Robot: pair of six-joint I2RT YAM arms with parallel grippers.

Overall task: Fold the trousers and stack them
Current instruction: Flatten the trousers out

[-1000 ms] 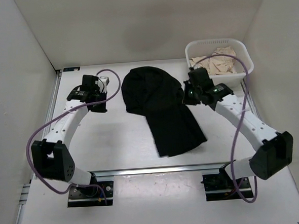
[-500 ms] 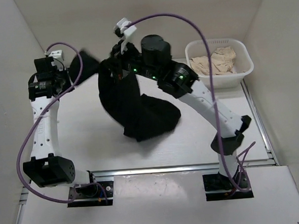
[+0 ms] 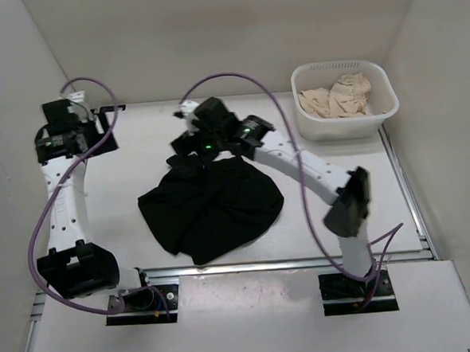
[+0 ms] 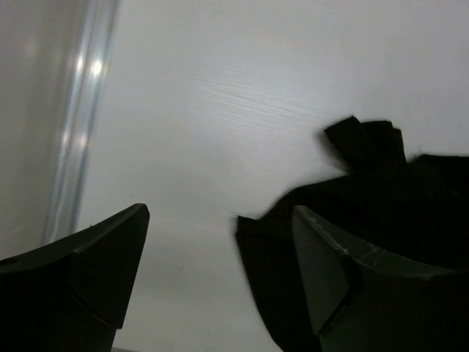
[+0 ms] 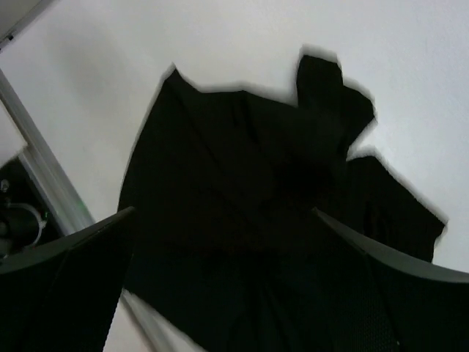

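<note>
Currently left gripper (image 4: 218,217) spread wide, empty, well apart from the crumpled trousers (image 3: 209,209) heaped on the table (image 3: 138,154); right gripper (image 5: 223,213) likewise spread, empty, above their far edge.

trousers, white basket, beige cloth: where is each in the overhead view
trousers (image 3: 213,205): top external view, middle of the black heap
white basket (image 3: 345,127): top external view, near wall
beige cloth (image 3: 338,96): top external view, crumpled middle

The right arm (image 3: 298,160) covers the far edge of the trousers (image 3: 209,209), cropped in both wrist views.
</note>
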